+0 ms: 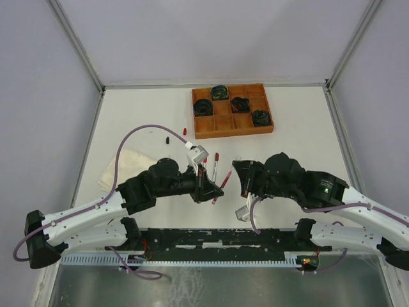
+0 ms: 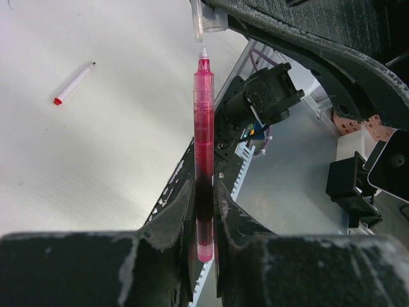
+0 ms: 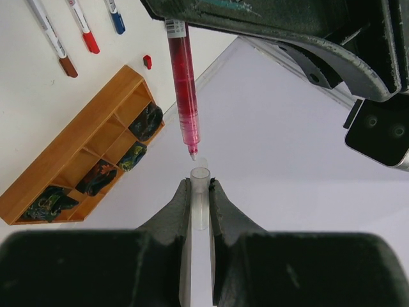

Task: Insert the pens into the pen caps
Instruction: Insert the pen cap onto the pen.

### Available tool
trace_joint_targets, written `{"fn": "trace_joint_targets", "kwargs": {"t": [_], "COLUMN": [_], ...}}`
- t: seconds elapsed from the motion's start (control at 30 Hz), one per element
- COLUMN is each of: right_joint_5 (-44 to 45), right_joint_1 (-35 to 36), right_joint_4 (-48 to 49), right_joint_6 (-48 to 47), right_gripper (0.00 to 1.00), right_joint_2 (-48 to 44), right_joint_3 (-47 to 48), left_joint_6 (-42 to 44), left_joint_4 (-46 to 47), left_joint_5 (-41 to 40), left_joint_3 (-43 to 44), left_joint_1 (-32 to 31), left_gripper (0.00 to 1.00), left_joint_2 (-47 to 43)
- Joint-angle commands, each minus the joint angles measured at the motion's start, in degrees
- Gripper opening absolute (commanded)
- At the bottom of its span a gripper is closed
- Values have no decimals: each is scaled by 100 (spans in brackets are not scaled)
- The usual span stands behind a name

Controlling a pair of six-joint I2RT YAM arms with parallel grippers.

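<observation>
Over the near table (image 1: 147,115) the left gripper (image 2: 203,192), angled right, clamps a pen (image 2: 204,128) — facing it, the right gripper (image 3: 200,190) pinches a cap (image 3: 200,179).

Cables (image 1: 203,107) in tray (image 1: 233,135) at rear, pens (image 1: 216,164) before it, cloth (image 1: 121,169) L

There is one wooden tray (image 1: 225,123), and it holds four dark coiled cable bundles (image 1: 203,107), each in its own compartment. There is one folded cream cloth (image 1: 124,167). There is one pink-barrelled pen (image 2: 204,128) and one clear cap (image 3: 200,192). The right wrist view shows three capped pens (image 3: 82,27), with one brown, one red and one blue cap. The top view may show a fourth, but it is half hidden. Two loose caps are visible, one red cap (image 1: 185,131) and one black cap (image 1: 166,139).
</observation>
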Motion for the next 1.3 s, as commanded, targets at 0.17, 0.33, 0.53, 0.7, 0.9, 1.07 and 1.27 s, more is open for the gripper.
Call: {"fn": "trace_joint_targets", "kwargs": {"t": [0.17, 0.33, 0.53, 0.7, 0.9, 1.07, 1.27], "right_joint_5": [186, 79, -214, -316, -404, -502, -576], "right_joint_1": [30, 31, 30, 32, 33, 32, 31], "right_joint_4": [241, 179, -24, -156, -125, -126, -122], "right_joint_6": [58, 82, 141, 172, 192, 202, 192], "right_gripper": [0, 0, 0, 0, 0, 0, 0], "right_joint_2": [-14, -5, 16, 59, 56, 53, 81], "right_joint_3": [-9, -6, 32, 52, 74, 63, 54], "left_joint_6": [-133, -133, -126, -111, -106, -106, -143], "left_joint_4": [321, 309, 297, 291, 283, 283, 292], "left_joint_5": [2, -7, -25, -42, -59, -82, -115], "left_joint_3": [178, 186, 186, 195, 185, 184, 202], "left_joint_1": [5, 10, 9, 10, 11, 10, 10], "left_gripper": [3, 3, 3, 3, 3, 3, 3], "left_joint_2": [20, 20, 9, 9, 9, 1, 31]}}
